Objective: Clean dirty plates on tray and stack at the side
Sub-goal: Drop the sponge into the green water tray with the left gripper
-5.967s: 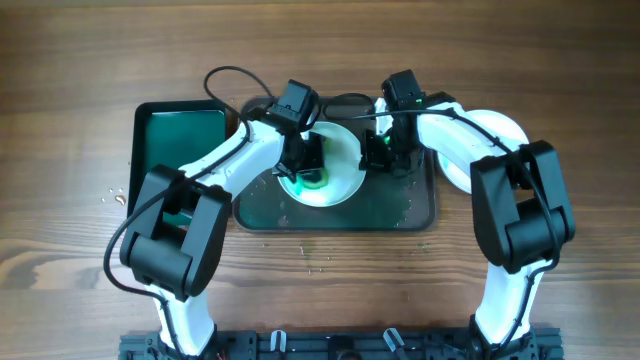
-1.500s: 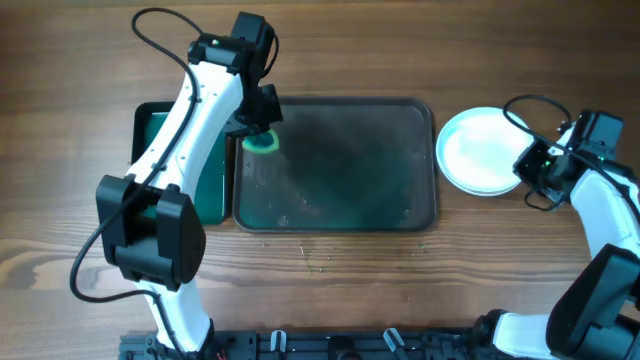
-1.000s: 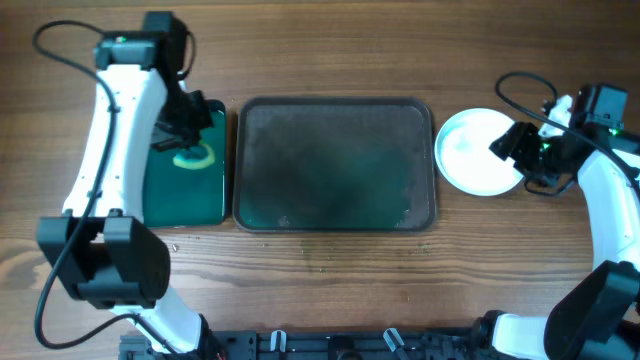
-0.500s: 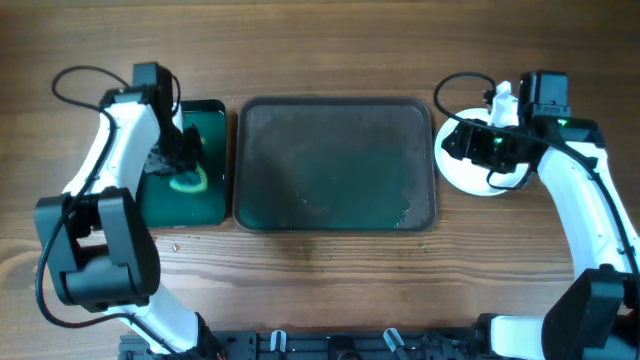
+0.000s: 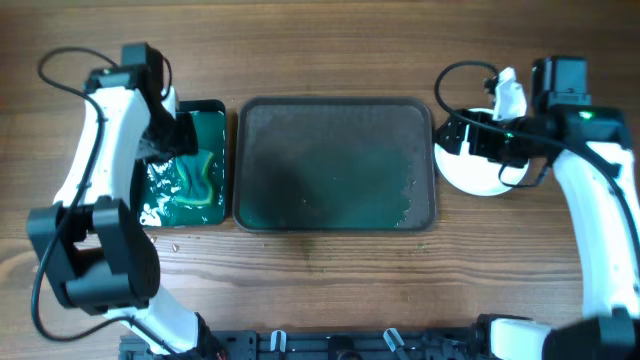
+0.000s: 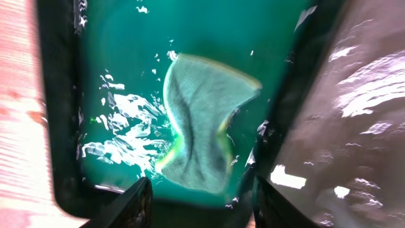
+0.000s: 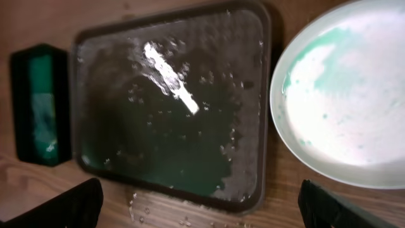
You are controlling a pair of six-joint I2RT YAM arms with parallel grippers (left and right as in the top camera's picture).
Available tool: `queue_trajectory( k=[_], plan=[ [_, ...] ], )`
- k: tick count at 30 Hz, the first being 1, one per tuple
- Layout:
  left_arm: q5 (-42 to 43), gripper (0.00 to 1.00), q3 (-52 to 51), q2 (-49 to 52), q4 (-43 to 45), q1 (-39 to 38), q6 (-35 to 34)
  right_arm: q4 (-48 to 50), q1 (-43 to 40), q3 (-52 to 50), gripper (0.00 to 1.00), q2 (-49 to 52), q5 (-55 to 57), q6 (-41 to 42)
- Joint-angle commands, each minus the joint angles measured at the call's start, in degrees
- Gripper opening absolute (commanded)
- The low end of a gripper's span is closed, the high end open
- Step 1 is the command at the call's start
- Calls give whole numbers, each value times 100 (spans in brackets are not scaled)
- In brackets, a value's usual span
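While overhead blurs it, wrist shows cloth (image 6: 199, 126) loose | left tool (image 6: 201, 206), right tool (image 7: 209, 206) spread

Tray (image 5: 335, 160) open mid-table; R arm (image 5: 590, 215) overhangs plates (image 5: 468, 178).

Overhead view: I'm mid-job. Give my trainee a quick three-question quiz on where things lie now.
1. Fill in: seen from overhead, the white plate sits to the ___ of the grey tray.
2. True or false: a plate lies on the grey tray.
3. Where does the cloth lie? A) in the green tray B) on the grey tray C) on the white plate

Key: 1 right; 2 false; 3 A
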Motion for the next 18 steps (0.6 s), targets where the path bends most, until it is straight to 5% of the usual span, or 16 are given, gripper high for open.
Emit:
queue_trajectory(
  k=[1,18],
  plan=[
    [466,100,581,-745,-76,-72,57,-435,33,662,100,-811,-151,-166],
    [479,100,581,-1117,-79,-70,59,-822,33,1064,100,-3298,-153,-74]
  ],
)
